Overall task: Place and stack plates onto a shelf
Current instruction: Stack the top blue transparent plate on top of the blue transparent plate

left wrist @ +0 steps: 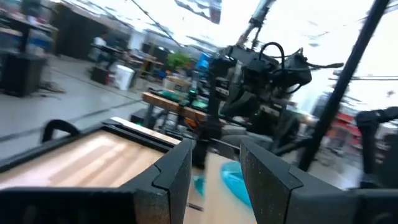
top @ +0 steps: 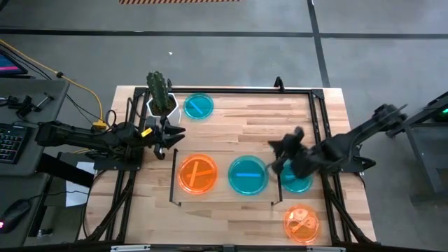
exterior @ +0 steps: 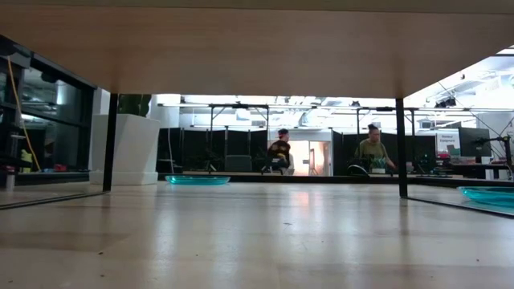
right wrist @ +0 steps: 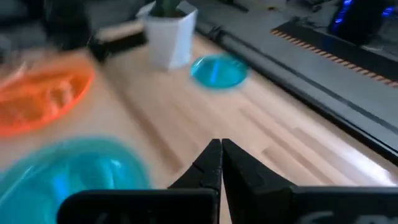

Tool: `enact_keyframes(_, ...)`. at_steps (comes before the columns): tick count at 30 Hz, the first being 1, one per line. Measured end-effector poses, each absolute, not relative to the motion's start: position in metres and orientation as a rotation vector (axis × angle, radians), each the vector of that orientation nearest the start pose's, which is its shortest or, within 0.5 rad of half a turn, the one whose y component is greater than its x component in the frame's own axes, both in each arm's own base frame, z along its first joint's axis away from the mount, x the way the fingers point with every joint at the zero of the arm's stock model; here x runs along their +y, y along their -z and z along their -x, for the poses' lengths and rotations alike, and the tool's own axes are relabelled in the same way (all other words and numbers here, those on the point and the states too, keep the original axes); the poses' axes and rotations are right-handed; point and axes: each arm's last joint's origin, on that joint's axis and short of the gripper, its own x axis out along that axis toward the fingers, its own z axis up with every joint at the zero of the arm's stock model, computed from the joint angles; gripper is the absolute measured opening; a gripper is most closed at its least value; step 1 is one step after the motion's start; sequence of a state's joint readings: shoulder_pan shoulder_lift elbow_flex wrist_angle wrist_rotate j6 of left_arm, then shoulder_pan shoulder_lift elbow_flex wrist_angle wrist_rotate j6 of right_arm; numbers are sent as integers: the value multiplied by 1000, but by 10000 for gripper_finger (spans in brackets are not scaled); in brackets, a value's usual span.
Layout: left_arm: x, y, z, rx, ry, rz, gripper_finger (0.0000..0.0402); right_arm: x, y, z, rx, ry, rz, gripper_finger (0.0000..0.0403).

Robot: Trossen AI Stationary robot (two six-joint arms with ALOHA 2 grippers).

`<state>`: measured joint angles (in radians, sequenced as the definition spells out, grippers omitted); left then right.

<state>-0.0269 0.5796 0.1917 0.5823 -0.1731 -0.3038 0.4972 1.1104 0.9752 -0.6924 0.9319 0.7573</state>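
The shelf [top: 222, 150] is a light-wood board with black end rails; an orange plate [top: 198, 174] and a teal plate [top: 248, 175] lie side by side on it. A second teal plate [top: 297, 183] lies just past its right rail, partly under my right arm. Another orange plate [top: 302, 224] rests on the table's near right, and a third teal plate [top: 199, 106] lies by the cactus pot [top: 161, 98]. My right gripper [top: 276, 148] hovers shut over the shelf's right end [right wrist: 221, 155], holding nothing. My left gripper [top: 176, 138] waits open at the shelf's left end [left wrist: 214, 171].
The low view looks under the shelf board [exterior: 257, 48], between its thin black legs [exterior: 110, 144], to the cactus pot [exterior: 132, 148] and the far teal plate [exterior: 197, 180]. Black frame rails run along the tabletop edges [top: 318, 119]. People sit far off in the room behind.
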Motion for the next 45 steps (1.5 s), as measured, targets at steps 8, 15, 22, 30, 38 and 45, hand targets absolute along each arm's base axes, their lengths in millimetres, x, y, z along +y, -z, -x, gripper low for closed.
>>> enact_keyframes(8,3,-236,-153,-192,-173,389,129,53,-277,-175,250,619,-278,0)
enact_keyframes(15,17,-287,-208,83,-297,338,129,43,-257,-180,226,606,-301,0)
enact_keyframes(22,62,-313,-272,368,-483,279,129,39,-253,-180,211,667,-285,0)
enact_keyframes(30,118,-286,-323,686,-625,290,129,38,-254,-179,163,709,-367,0)
enact_keyframes(38,166,-245,-337,884,-747,392,129,40,-249,-184,175,708,-395,0)
enact_keyframes(45,183,-210,-342,961,-725,548,129,44,-238,-195,206,717,-383,0)
